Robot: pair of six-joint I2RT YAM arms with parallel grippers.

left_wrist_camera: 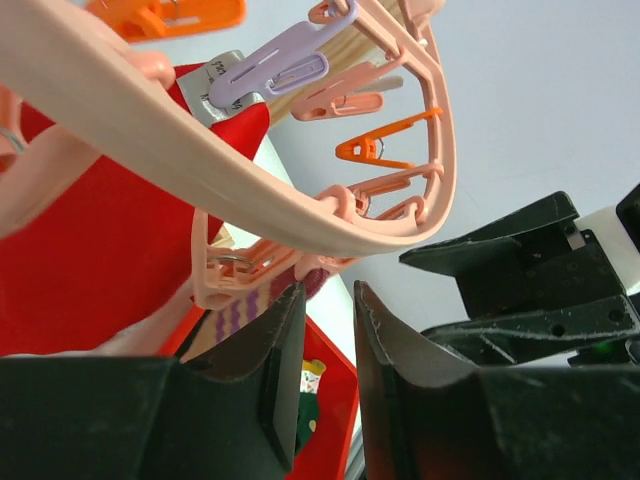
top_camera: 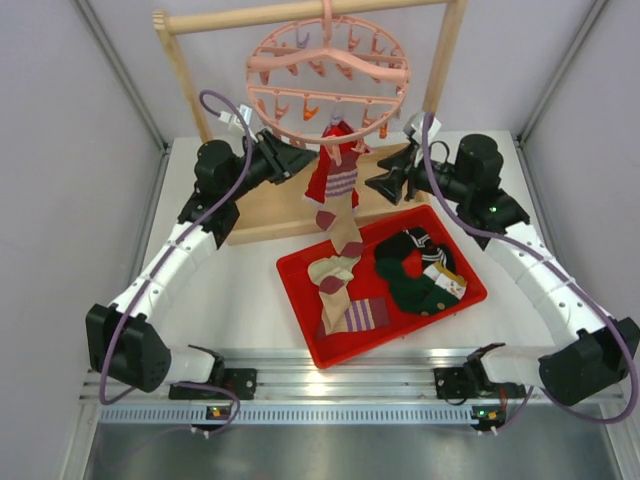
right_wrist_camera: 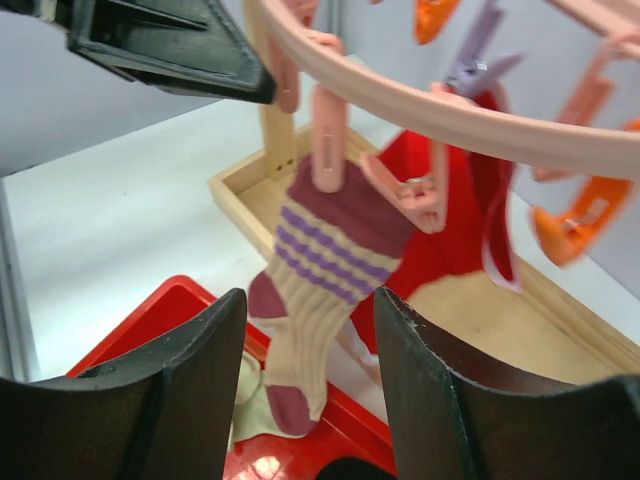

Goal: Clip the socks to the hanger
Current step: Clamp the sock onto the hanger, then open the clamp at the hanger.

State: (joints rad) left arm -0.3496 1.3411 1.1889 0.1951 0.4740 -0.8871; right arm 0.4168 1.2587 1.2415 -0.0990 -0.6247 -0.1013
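Observation:
The pink hanger (top_camera: pixel 328 75) hangs from the wooden rack, its ring (left_wrist_camera: pixel 300 215) close above my left gripper (left_wrist_camera: pixel 328 300). That gripper's jaws stand a narrow gap apart with nothing between them. A tan sock with purple stripes (right_wrist_camera: pixel 320 270) hangs from a pink peg (right_wrist_camera: pixel 328 140), and a red sock (right_wrist_camera: pixel 450 230) hangs behind it. My right gripper (right_wrist_camera: pixel 310 305) is open just to the right of the tan sock, not touching it. In the top view both grippers (top_camera: pixel 300 160) (top_camera: pixel 385 185) flank the two hanging socks (top_camera: pixel 340 190).
A red tray (top_camera: pixel 395 330) in front of the rack holds cream, striped tan, dark green and black socks. The wooden rack's base (top_camera: pixel 275 205) lies under the hanger, its posts at either side. Purple (left_wrist_camera: pixel 270 75) and orange (left_wrist_camera: pixel 385 150) pegs dangle nearby.

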